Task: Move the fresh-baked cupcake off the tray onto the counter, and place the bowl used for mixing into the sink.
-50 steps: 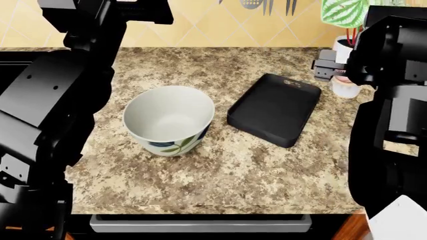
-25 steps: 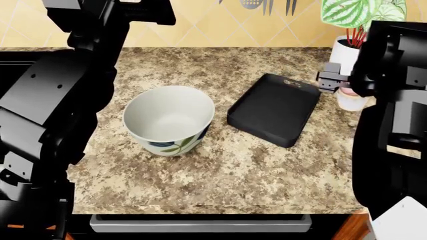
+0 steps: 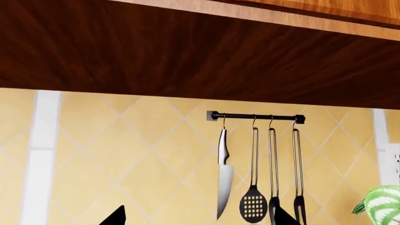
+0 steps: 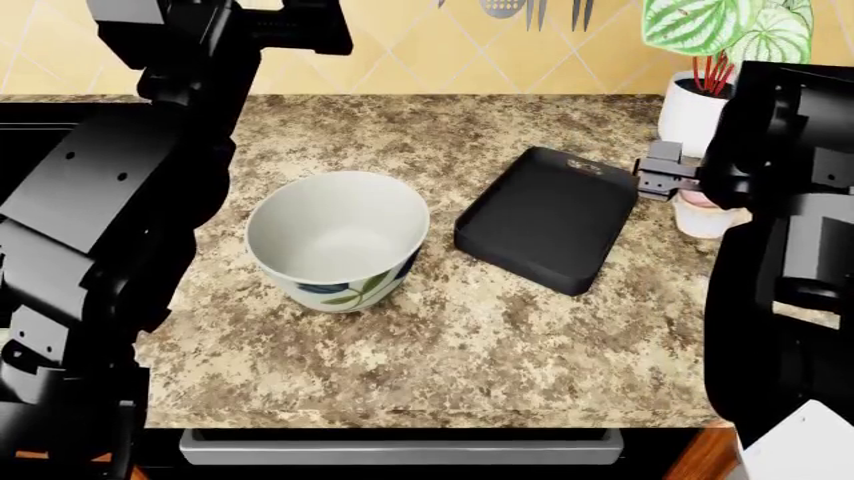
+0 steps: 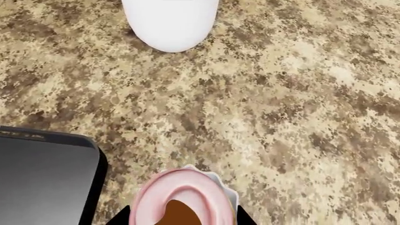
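Observation:
The pink-frosted cupcake (image 5: 185, 197) sits between the two fingertips of my right gripper (image 5: 183, 218), which is shut on it. In the head view the cupcake (image 4: 703, 215) is just past the right end of the empty black tray (image 4: 550, 218), above the speckled counter (image 4: 441, 350). I cannot tell whether it touches the counter. The white bowl (image 4: 338, 238) with leaf motifs stands upright left of the tray. My left gripper (image 3: 198, 221) is raised high, facing the wall, open and empty. The sink is hidden behind my left arm.
A white plant pot (image 4: 691, 108) with green leaves stands at the back right, close behind the cupcake; it also shows as the pot (image 5: 170, 21) in the right wrist view. Utensils hang on a wall rail (image 3: 256, 116). The counter's front edge (image 4: 400, 428) is near me.
My right gripper has carried the cupcake rightward and toward me, farther from the tray's right end and away from the plant pot. The bowl and tray have not moved.

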